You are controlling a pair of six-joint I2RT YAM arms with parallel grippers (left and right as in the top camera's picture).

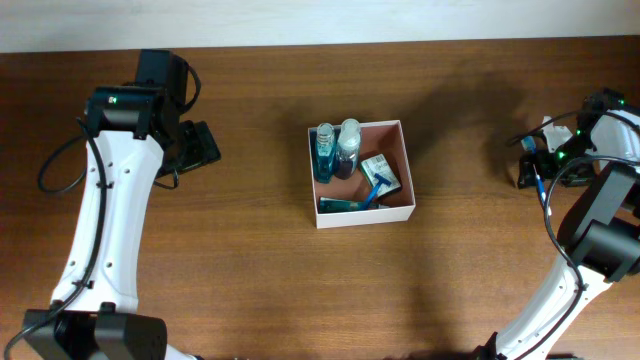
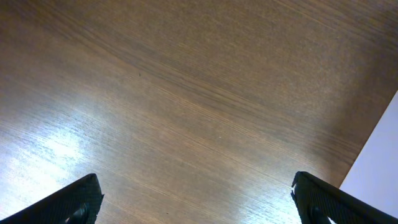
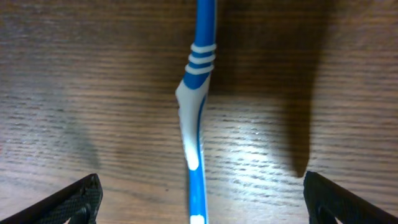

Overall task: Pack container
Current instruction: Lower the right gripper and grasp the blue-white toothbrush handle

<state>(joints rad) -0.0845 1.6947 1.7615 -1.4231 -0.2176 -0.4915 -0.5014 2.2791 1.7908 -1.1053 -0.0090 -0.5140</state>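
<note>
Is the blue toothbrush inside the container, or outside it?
Outside. The toothbrush lies flat on the wooden table under the open right gripper, away from the container.

Robotics lab bench: cabled left arm [image 1: 105,200] and right arm [image 1: 600,220] flank a wood-grain worktop [image 1: 250,290], white wall [image 1: 300,18] behind.

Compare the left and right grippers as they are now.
The left gripper has only bare table between its fingers; the right gripper straddles a blue-and-white toothbrush. The left sits left of the container, the right to its right. Both are open, holding nothing.
</note>
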